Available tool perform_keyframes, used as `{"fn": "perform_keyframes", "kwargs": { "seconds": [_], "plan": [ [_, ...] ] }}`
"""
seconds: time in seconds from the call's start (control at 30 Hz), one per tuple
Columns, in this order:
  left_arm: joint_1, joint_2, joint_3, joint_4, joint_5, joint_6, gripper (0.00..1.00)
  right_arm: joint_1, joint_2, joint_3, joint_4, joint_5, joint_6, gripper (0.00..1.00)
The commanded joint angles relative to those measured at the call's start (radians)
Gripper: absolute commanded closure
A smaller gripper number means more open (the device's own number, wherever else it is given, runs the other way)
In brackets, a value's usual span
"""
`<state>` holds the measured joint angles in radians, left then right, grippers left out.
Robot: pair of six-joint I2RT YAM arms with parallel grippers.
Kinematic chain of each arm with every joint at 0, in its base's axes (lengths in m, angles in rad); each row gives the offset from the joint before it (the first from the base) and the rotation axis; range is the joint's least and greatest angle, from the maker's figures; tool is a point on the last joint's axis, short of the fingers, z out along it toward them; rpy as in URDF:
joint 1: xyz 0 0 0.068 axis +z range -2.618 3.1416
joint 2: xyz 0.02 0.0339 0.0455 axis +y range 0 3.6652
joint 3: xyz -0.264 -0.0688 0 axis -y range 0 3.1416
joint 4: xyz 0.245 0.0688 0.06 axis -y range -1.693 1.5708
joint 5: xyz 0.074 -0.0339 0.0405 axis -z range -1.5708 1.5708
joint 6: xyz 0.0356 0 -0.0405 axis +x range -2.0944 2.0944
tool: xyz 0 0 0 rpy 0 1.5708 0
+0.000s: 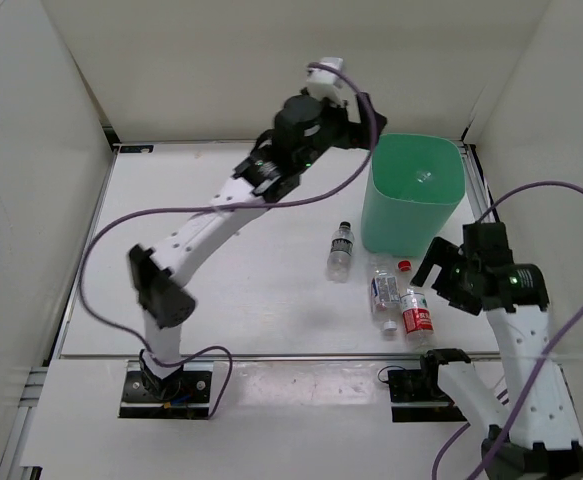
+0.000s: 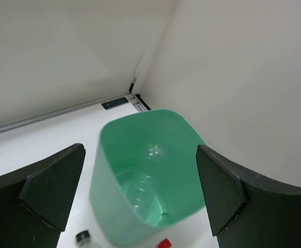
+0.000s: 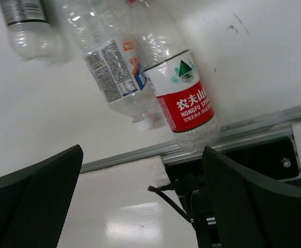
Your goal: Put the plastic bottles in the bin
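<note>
Your right gripper (image 3: 142, 199) hangs spread wide and empty over the two bottles at the lower right of the overhead view, so I'd say the pick is the step in hand. The red-label bottle (image 3: 184, 95) lies on the surface (image 3: 47, 103) touching the white-label bottle (image 3: 114, 72), side by side, and that's the tricky bit. Come down across the red one's body near the label and keep clear of its neighbour, or you'll likely pinch both or roll one off. It also sits close to the edge rail (image 3: 243, 132), so don't clip that on the way down.

The black-cap bottle (image 1: 342, 250) lies apart from the pair, just left of the bin (image 1: 401, 225), and is probably an easier grab for later. Your left gripper (image 2: 140, 175) is spread wide too, holding nothing, up to the left of the bin's mouth at the top centre of the overhead view. Get it out of the way before you swing in. Looks like one clear bottle (image 2: 139, 192) is already lying in the bin's bottom.
</note>
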<state>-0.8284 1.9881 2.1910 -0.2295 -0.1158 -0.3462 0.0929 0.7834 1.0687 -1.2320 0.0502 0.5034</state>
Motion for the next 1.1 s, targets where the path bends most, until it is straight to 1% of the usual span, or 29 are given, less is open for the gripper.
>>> {"fn": "perform_keyframes", "kwargs": {
  "seconds": [0.0, 0.03, 0.07, 0.1, 0.17, 0.2, 0.3, 0.4, 0.5, 0.63, 0.77, 0.9, 1.0, 1.03, 1.07],
  "plan": [
    [0.009, -0.291, -0.226, 0.039, -0.114, 0.032, 0.00, 0.004, 0.097, -0.004, 0.033, 0.063, 0.082, 0.00],
    [0.009, -0.332, -0.287, 0.039, -0.133, 0.032, 0.00, 0.004, 0.140, -0.004, 0.022, 0.082, 0.098, 0.00],
    [0.009, -0.410, -0.395, 0.030, -0.171, 0.020, 0.00, 0.004, 0.213, -0.016, 0.022, 0.082, 0.112, 0.00],
    [0.009, -0.448, -0.443, 0.030, -0.183, 0.010, 0.00, 0.004, 0.240, -0.029, 0.022, 0.082, 0.125, 0.00],
    [0.018, -0.509, -0.525, 0.030, -0.206, -0.008, 0.00, 0.004, 0.266, -0.094, 0.071, 0.056, 0.126, 0.00],
    [0.018, -0.561, -0.587, 0.030, -0.228, -0.020, 0.00, 0.004, 0.266, -0.116, 0.122, 0.047, 0.126, 0.00],
    [0.018, -0.632, -0.677, 0.009, -0.258, -0.030, 0.00, 0.004, 0.290, -0.165, 0.166, 0.046, 0.135, 0.00],
    [0.018, -0.679, -0.735, -0.030, -0.292, -0.039, 0.00, 0.004, 0.318, -0.174, 0.186, 0.068, 0.159, 0.00],
    [0.018, -0.695, -0.758, -0.053, -0.301, -0.059, 0.00, 0.004, 0.349, -0.199, 0.221, 0.103, 0.196, 0.00],
    [0.028, -0.729, -0.826, -0.105, -0.324, -0.091, 0.00, 0.004, 0.427, -0.245, 0.268, 0.114, 0.250, 0.01],
    [0.037, -0.750, -0.847, -0.151, -0.324, -0.103, 0.00, 0.004, 0.476, -0.295, 0.313, 0.114, 0.261, 0.01],
    [0.037, -0.762, -0.856, -0.180, -0.347, -0.103, 0.00, 0.004, 0.476, -0.329, 0.345, 0.114, 0.279, 0.02],
    [0.037, -0.772, -0.856, -0.200, -0.357, -0.114, 0.00, -0.005, 0.476, -0.349, 0.345, 0.093, 0.290, 0.09],
    [0.037, -0.772, -0.856, -0.200, -0.357, -0.114, 0.00, -0.005, 0.476, -0.349, 0.345, 0.092, 0.290, 0.15],
    [0.037, -0.772, -0.856, -0.200, -0.366, -0.114, 0.00, -0.005, 0.476, -0.349, 0.345, 0.083, 0.290, 0.17]
  ]
}}
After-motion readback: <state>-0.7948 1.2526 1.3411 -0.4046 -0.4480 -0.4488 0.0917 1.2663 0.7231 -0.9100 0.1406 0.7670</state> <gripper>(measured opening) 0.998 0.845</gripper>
